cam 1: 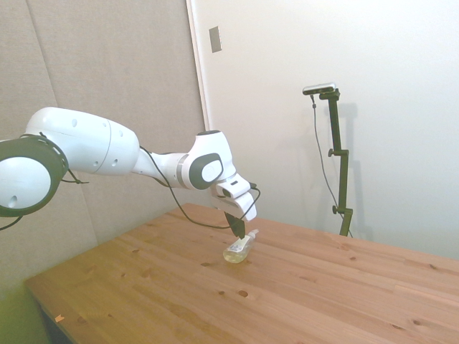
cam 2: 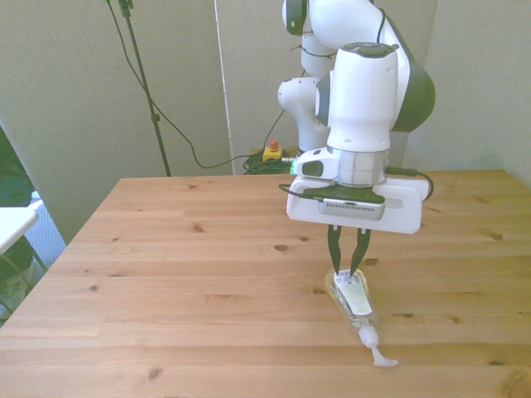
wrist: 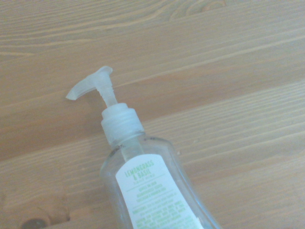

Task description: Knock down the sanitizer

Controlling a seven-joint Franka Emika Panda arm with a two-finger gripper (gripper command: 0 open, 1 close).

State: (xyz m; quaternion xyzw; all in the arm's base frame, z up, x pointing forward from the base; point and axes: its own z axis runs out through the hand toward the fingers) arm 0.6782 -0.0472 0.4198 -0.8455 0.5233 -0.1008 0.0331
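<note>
since the sanitizer (cam 1: 239, 249) already lies on its side on the table (cam 1: 143, 287), side view shows little but its pale liquid pooled low, just under the gripper (cam 1: 237, 231); finger gap unreadable here. front view: gripper (cam 2: 347, 270) fingers slightly apart, tips converging, resting at the bottle's (cam 2: 351, 297) base end and gripping nothing; nozzle points away from the gripper. wrist view: label text, ribbed collar, pump spout (wrist: 90, 85) flat on the wood, details no other view gives. judgement: nearly empty, so light; smooth clear plastic, slippery, rolls easily; pump neck weakest, so take it at the flat labelled body.
</note>
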